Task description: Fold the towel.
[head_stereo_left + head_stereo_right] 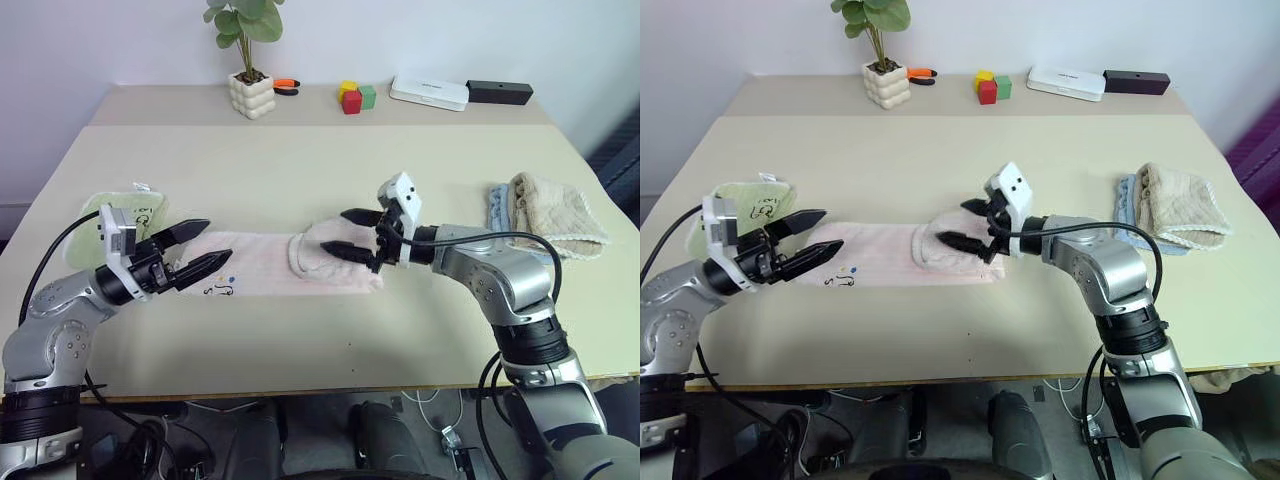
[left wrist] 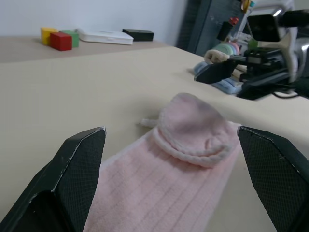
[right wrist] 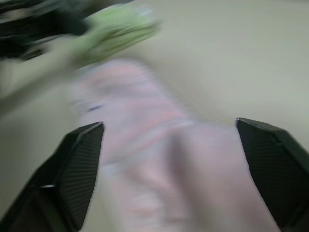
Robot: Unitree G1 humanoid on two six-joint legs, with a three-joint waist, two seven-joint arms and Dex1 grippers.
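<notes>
The pale pink towel [image 1: 262, 268] lies lengthwise on the beige table [image 1: 300, 170]. Its right end is folded back over itself into a rounded flap [image 2: 190, 128]. A small dark print [image 1: 222, 290] marks its left end. My left gripper [image 1: 218, 242] hovers just over that left end, open, its fingers pointing along the towel with nothing between them. My right gripper [image 1: 333, 230] hangs a little above the folded flap, open and empty, pointing left. In the right wrist view the towel [image 3: 159, 159] lies below the spread fingers.
A light green folded towel [image 1: 120, 205] lies behind my left gripper. Beige and blue folded cloths [image 1: 550, 212] sit at the right. Along the back edge stand a potted plant [image 1: 250, 95], coloured blocks [image 1: 352, 97], a white box [image 1: 428, 92] and a black box [image 1: 498, 92].
</notes>
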